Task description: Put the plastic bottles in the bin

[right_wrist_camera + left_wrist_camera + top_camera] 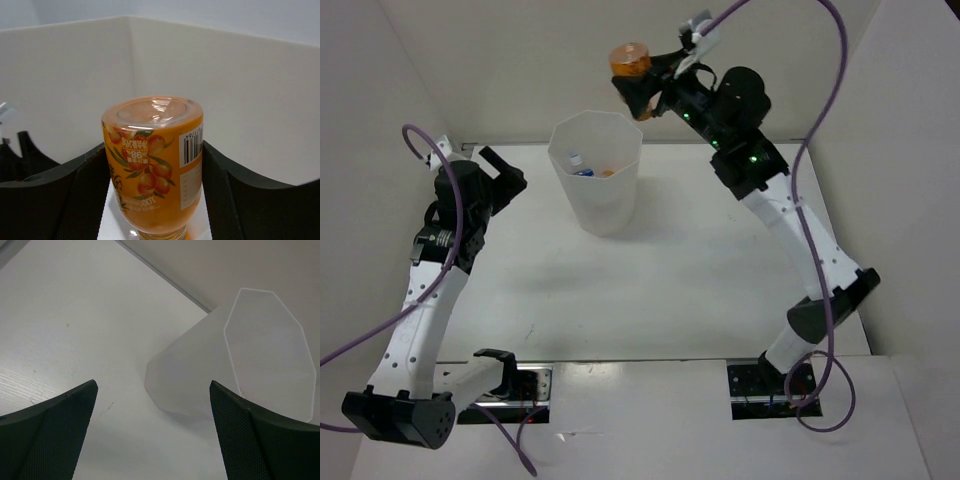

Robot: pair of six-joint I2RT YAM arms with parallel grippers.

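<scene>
The bin (594, 190) is seen standing upright on the table (670, 290), towards the far side and a little left of the middle. Inside it, near the bottom, a clear bottle with a blue label (580, 164) can be made out, and a patch of orange (607, 173) is seen just to its right, presumably one of the stubby orange bottles. Nothing more of the contents can be distinguished from the top view. In the left wrist view the bin is shown from the side, its open faceted rim and part of the inner wall in view, but its contents are hidden there.

A second orange bottle (631, 60) is held in the air by the right gripper (648, 78). In the right wrist view it is pinched at its sides between the two dark fingers (75, 200), with its flat base turned towards the camera and its fruit label reading upside down. In the top view it is placed beyond the far right part of the bin's rim and apart from it; whether it is directly over the opening cannot be told.

The left gripper (505, 172) is found to the left of the bin, near it but not touching, with its fingers spread wide and nothing held between them.
</scene>
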